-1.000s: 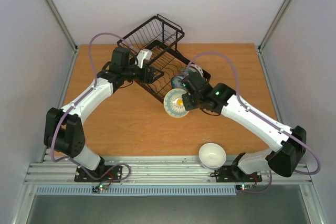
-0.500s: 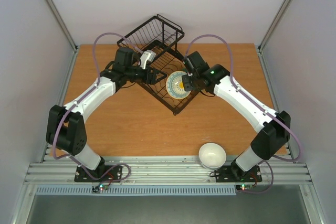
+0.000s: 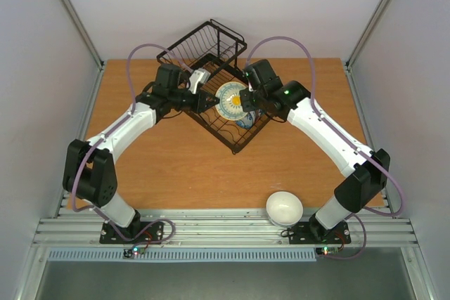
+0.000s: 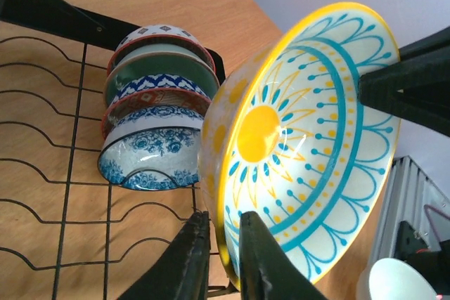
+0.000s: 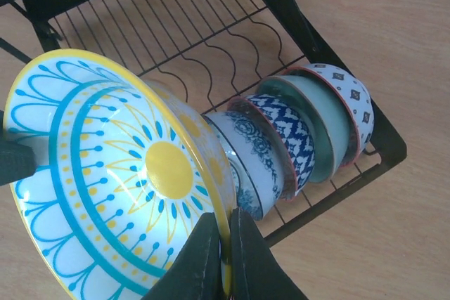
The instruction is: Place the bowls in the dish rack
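Note:
A large yellow-and-blue sun-patterned bowl hangs on edge above the black wire dish rack. My right gripper is shut on its rim. On the opposite side my left gripper has one finger inside the rim and one outside, closing in on it. Several smaller bowls stand on edge in a row in the rack: a blue floral one is closest to the held bowl, with a pale green one farther along.
A plain white bowl sits upright at the table's near edge, by the right arm's base. The rack's raised wire basket is at the far end. Bare wooden tabletop lies left and in front of the rack.
My right arm has carried the sun-patterned bowl from in front of the rack to above it. My left gripper has gone from open to nearly closed around the bowl's rim.

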You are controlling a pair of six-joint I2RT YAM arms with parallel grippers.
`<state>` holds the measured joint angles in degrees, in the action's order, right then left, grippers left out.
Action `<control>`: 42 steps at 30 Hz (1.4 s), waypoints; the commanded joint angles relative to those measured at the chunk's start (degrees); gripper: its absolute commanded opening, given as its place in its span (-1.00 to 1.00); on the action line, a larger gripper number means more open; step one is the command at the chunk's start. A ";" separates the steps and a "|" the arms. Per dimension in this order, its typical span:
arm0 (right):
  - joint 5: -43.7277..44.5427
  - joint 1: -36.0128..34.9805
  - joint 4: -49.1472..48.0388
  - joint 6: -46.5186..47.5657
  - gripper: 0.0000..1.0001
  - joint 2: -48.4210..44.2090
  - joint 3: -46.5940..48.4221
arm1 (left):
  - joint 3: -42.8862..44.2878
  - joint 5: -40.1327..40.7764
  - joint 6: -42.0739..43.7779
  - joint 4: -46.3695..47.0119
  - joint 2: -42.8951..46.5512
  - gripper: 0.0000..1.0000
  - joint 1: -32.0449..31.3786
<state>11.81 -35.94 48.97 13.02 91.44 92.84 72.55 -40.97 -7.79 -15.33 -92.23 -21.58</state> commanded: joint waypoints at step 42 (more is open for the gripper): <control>-36.92 7.38 -20.98 -10.05 0.35 -10.17 -18.77 | -2.68 -24.67 -13.41 20.12 -2.97 -0.99 3.79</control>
<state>-23.44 -28.88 28.93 3.62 83.05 75.37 70.08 -55.42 -12.88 -8.88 -94.52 -19.33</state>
